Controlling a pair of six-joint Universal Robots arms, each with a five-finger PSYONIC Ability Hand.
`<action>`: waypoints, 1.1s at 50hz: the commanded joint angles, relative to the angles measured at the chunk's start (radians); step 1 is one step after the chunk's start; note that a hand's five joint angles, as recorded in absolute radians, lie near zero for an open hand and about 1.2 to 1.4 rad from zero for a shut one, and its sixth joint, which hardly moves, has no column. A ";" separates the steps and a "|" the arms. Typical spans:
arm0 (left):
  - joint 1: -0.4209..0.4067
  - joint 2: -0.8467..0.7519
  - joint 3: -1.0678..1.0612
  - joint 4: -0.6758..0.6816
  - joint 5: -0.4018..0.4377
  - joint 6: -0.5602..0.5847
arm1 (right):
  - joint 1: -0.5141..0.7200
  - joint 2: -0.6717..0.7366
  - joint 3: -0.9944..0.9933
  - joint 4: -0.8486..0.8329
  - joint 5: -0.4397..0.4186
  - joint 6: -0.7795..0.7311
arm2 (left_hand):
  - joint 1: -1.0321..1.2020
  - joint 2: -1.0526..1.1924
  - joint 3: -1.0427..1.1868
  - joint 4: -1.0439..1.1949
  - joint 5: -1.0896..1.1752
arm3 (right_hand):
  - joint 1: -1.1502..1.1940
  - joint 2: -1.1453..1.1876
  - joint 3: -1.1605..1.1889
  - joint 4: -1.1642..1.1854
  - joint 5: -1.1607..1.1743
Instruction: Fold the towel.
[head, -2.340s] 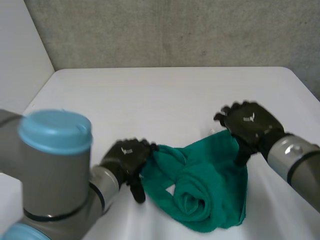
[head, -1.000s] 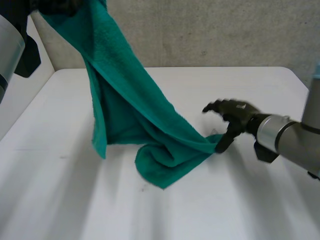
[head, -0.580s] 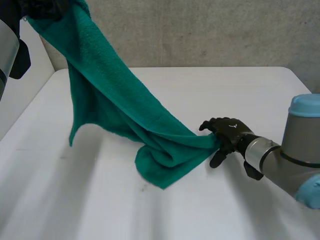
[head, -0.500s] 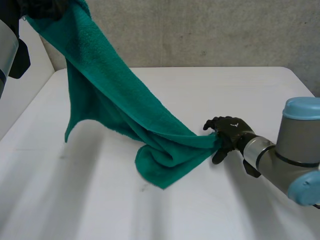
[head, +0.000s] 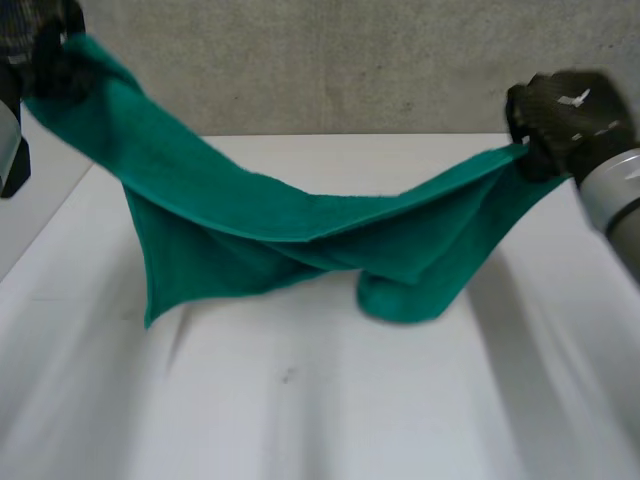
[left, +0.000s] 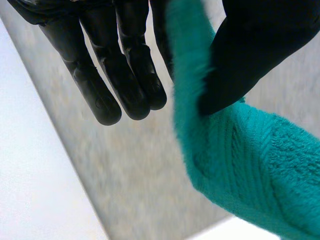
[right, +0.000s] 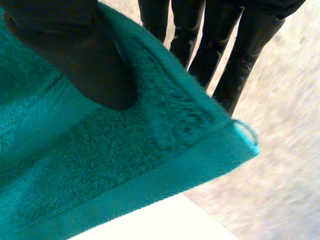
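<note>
Left robot hand (head: 45, 50) at ten o'clock, right robot hand (head: 565, 120) at two, are pinching the green towel (head: 300, 230) aloft for spreading; flattening should follow

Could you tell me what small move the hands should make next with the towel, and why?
The left hand and right hand each pinch a raised end of the teal terry-cloth towel, but it sags between them, twisted, with a bunched fold hanging above the white table. I would probably spread them slightly further apart; the tension should open it flat.
</note>
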 joint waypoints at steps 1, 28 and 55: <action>0.096 -0.111 -0.034 -0.112 0.011 0.006 | -0.009 -0.155 -0.018 0.361 0.004 -0.398 | 0.275 0.197 0.204 0.202 0.255 | 0.409 0.222 0.219 0.210 0.240; 0.088 -0.534 0.551 -0.056 0.025 -0.023 | 0.101 0.367 -0.632 0.068 0.251 -0.419 | 0.275 0.197 0.204 0.202 0.255 | 0.409 0.222 0.219 0.210 0.240; 0.139 -0.480 -0.014 0.054 -0.033 -0.160 | 0.092 0.124 0.186 -0.332 0.105 -0.305 | 0.275 0.197 0.204 0.202 0.255 | 0.409 0.222 0.219 0.210 0.240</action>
